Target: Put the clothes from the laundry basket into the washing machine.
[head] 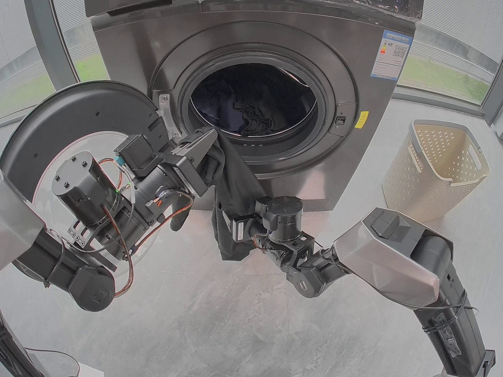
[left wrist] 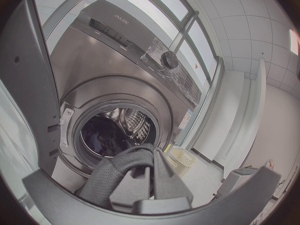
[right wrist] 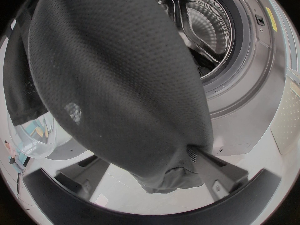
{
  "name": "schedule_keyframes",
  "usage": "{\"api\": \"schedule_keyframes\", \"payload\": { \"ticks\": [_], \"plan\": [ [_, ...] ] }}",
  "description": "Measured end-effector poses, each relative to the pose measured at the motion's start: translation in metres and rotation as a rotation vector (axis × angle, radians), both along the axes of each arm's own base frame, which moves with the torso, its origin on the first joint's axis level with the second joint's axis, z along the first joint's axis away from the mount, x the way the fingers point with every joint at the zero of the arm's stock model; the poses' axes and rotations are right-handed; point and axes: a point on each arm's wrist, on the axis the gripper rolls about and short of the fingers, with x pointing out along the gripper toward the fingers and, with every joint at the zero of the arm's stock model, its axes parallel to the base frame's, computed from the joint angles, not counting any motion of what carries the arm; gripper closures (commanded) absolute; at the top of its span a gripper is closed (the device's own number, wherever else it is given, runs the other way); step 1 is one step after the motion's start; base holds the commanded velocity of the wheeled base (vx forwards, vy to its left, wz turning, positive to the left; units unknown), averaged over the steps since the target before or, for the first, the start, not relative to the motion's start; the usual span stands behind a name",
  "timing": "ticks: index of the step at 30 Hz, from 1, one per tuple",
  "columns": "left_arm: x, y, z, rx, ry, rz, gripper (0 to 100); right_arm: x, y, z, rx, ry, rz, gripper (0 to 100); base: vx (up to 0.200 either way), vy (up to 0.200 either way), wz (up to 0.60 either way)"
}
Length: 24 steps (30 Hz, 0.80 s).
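A dark grey mesh garment (head: 233, 184) hangs in front of the washing machine (head: 314, 43), just below the rim of its open drum (head: 254, 103). My left gripper (head: 207, 141) is shut on the garment's top edge at the drum's lower left rim; its fingers (left wrist: 167, 172) pinch the cloth (left wrist: 125, 169). My right gripper (head: 231, 227) sits lower, against the hanging cloth. In the right wrist view the garment (right wrist: 118, 72) drapes over that gripper (right wrist: 147, 163), whose fingers (right wrist: 218, 169) stand wide apart. Dark clothes (head: 251, 116) lie inside the drum.
The machine's round door (head: 68, 126) stands swung open on the left, behind my left arm. A cream laundry basket (head: 440, 168) sits on the floor to the machine's right, with nothing visible inside. Pale tiled floor (head: 209, 320) stretches in front.
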Motion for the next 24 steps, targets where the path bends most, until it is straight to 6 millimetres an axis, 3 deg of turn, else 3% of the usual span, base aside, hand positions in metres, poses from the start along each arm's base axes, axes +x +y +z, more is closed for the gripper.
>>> {"api": "schedule_keyframes", "payload": {
  "ticks": [11,19,24],
  "plan": [
    [0.005,0.005,-0.001,0.001,0.002,0.021,100,-0.017,-0.009,-0.002,-0.021,0.001,0.009,100,0.0,0.0,0.0],
    [0.009,0.008,-0.003,0.004,0.007,0.034,100,-0.044,-0.03,0.01,-0.042,0.004,0.023,100,0.0,0.0,0.0],
    [0.01,0.008,-0.004,0.004,0.008,0.038,100,-0.049,-0.05,0.024,-0.039,-0.015,0.014,100,0.0,0.0,0.0]
  ]
}}
